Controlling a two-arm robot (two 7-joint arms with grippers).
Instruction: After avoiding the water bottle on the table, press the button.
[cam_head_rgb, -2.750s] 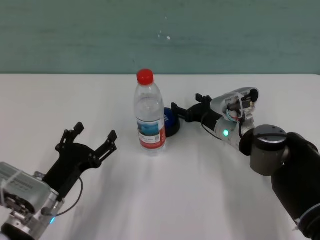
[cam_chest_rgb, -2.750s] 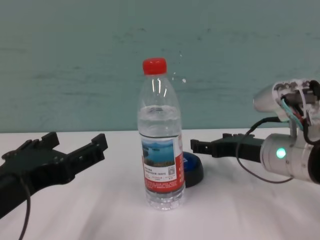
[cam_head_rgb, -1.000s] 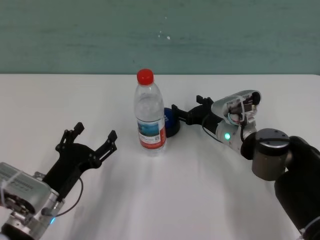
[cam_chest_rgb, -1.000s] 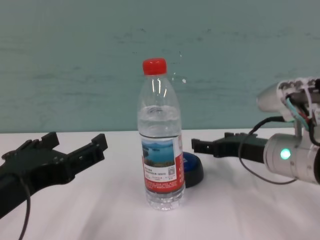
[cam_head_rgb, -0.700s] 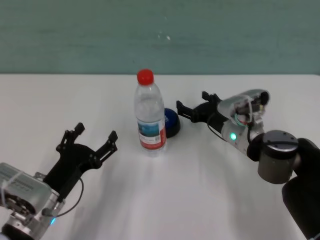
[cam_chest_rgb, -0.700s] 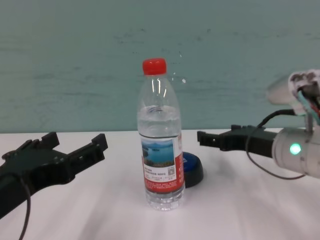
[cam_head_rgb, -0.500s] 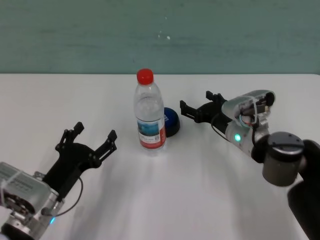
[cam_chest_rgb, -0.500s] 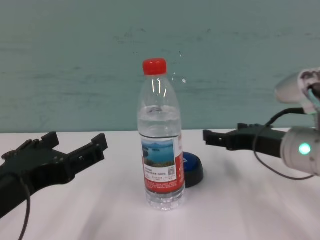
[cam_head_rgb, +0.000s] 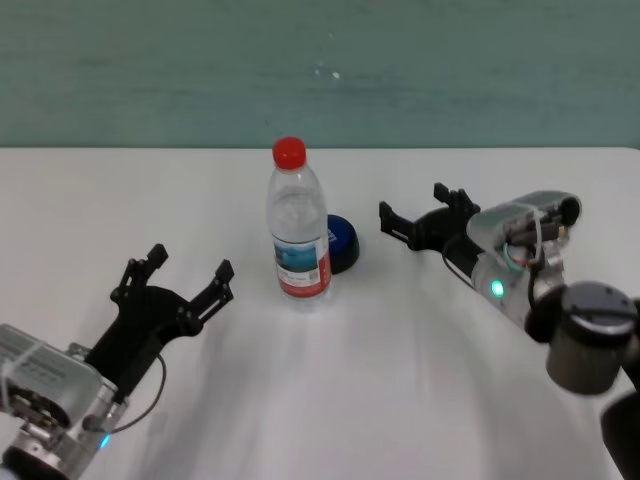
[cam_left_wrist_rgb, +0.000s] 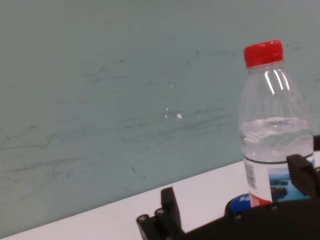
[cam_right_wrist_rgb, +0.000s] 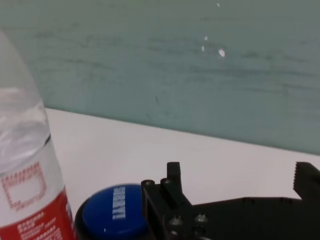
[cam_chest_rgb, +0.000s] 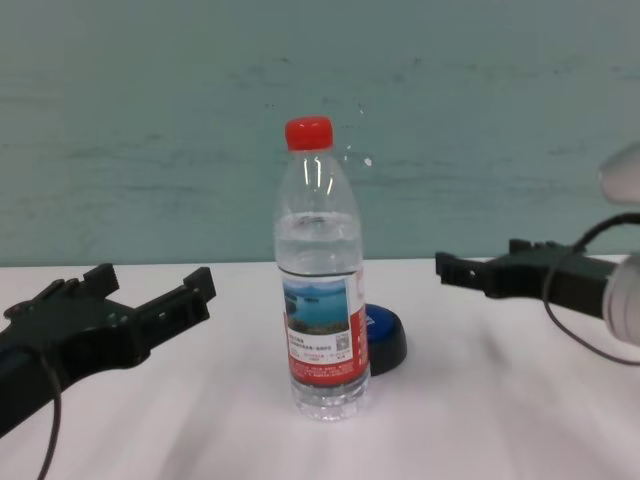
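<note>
I see the bottle (cam_head_rgb: 298, 228) upright, red-capped, the blue button (cam_head_rgb: 342, 243) just behind it. My right tool (cam_head_rgb: 425, 222) hovers open, empty, right of the button; left tool (cam_head_rgb: 175, 287) open, empty, near left above the counter (cam_head_rgb: 360, 380).

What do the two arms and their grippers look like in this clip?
Both grippers are black with long, slim fingers ending in serrated tips. The left gripper sits on a silver-grey wrist housing with a thin black cable looping beside it and a small blue light. The right gripper joins a silver-white wrist with exposed coloured wires, a black cable and a green light, behind a large dark cylindrical joint.
</note>
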